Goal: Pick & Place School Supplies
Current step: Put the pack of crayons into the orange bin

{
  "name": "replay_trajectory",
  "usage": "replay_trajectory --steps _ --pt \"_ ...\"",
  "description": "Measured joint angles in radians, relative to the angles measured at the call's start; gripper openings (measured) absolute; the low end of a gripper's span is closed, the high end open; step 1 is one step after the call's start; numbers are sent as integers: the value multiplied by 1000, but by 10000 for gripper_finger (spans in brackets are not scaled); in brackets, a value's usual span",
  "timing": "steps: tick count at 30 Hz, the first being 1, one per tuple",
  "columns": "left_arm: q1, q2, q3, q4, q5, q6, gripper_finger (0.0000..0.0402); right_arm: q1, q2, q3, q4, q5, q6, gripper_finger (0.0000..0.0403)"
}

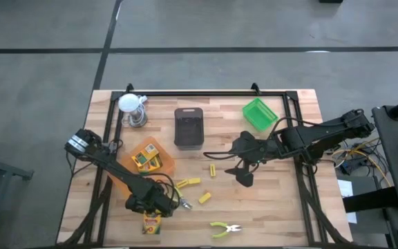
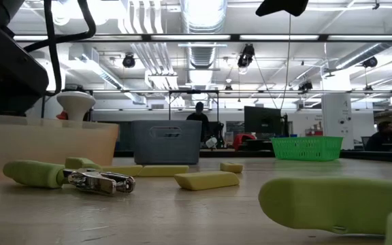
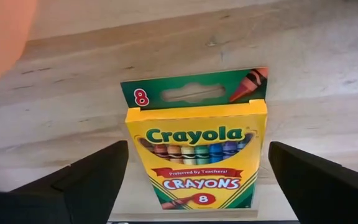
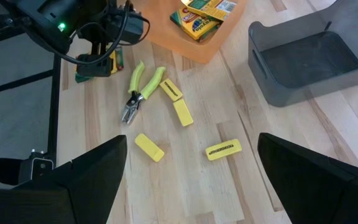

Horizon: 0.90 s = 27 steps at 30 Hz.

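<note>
A Crayola crayon box (image 3: pixel 197 168) lies flat on the wood near the table's near-left edge (image 1: pixel 152 223). My left gripper (image 3: pixel 199 147) hangs over it, open, pointing down, one finger on each side with a gap to the box (image 1: pixel 163 205). Lime-handled pliers (image 4: pixel 138 87) lie just beside it; a second pair (image 1: pixel 225 228) lies at the near edge. Several short yellow blocks (image 4: pixel 182 112) (image 1: pixel 213 169) are scattered mid-table. More crayon boxes (image 1: pixel 146 160) sit in the orange tray (image 1: pixel 163 149). My right gripper (image 4: pixel 191 140) hovers open and empty above the table's middle (image 1: pixel 242 173).
A grey tray (image 1: pixel 188 128) and a green basket (image 1: pixel 260 114) stand toward the far side. A white-topped metal object (image 1: pixel 132 109) stands at the far left. A black frame rail (image 1: pixel 206 93) borders the far edge. Bare wood lies at the near right.
</note>
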Motion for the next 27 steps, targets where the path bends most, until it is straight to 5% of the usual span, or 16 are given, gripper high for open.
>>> replay_trajectory --steps 27 --pt "-24 -2 -13 -6 -40 -68 399 0 0 0 0 0 0 354"
